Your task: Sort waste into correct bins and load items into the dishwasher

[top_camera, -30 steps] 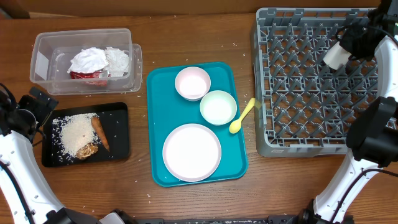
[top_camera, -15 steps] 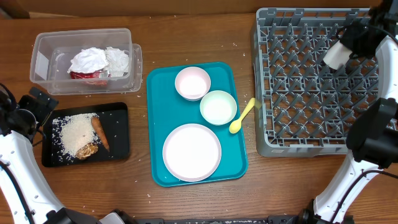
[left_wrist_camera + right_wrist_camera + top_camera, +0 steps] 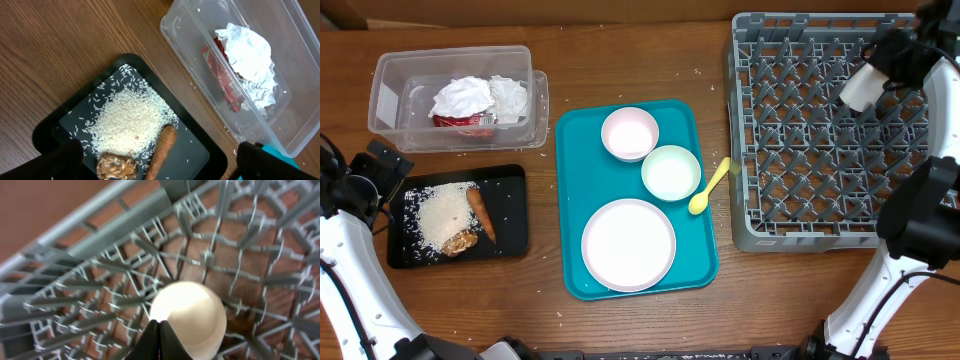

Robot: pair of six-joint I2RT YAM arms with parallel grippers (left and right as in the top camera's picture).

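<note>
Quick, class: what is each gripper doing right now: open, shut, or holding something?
Left gripper: open, holding nothing.
Right gripper: shut on the white cup, over the dish rack.

The right wrist view is blurred: the pegs of the large square grey plastic dish rack (image 3: 90, 235) smear together. The right fingers (image 3: 150, 345), pressed together and cut by the bottom edge, cover the lower part of the rounded white cup (image 3: 192, 315). Overhead, the right arm (image 3: 905, 55) hides those fingers and the rack's far right corner. In the clear rectangular plastic tub (image 3: 450, 52), crumpled silver foil buries most of the small red-and-white wrapper (image 3: 460, 121). The left wrist view crops the tub, the flat black rectangular tray (image 3: 195, 142) and the left fingers (image 3: 60, 160), dark blurs at its bottom corners.
</note>
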